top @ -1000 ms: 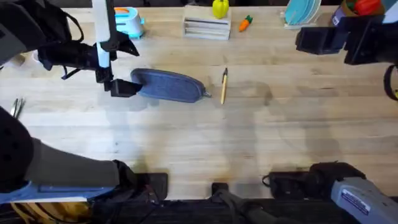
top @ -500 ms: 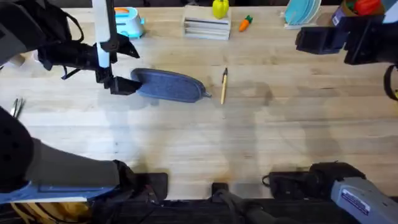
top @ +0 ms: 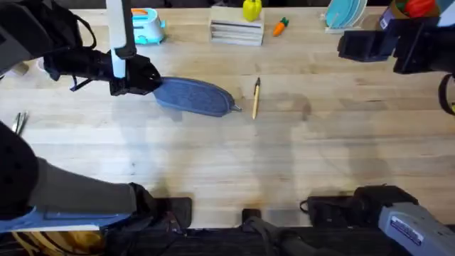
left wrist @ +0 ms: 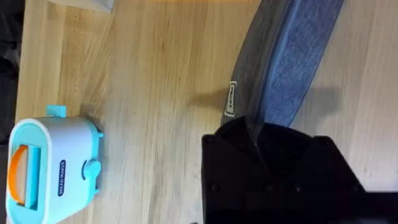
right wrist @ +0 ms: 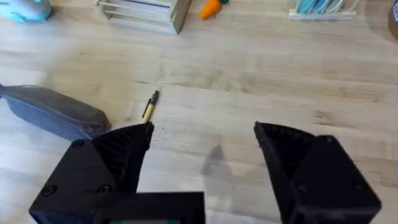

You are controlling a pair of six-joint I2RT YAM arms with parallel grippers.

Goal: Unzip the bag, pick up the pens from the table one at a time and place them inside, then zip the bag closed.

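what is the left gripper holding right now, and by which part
The left gripper pinches the slim grey-blue fabric pencil pouch at its rounded end farthest from the yellow-tan pen.

The table is made of pale matt wood with visible grain. The bag is of matt grey-blue woven cloth. A glossy teal plastic toaster is seen. The fingers are of matt black plastic.

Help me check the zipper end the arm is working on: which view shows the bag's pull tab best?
The overhead view: the pull tab lies at the bag's end near the pen. Left and right wrist views show the bag, without a clear tab.
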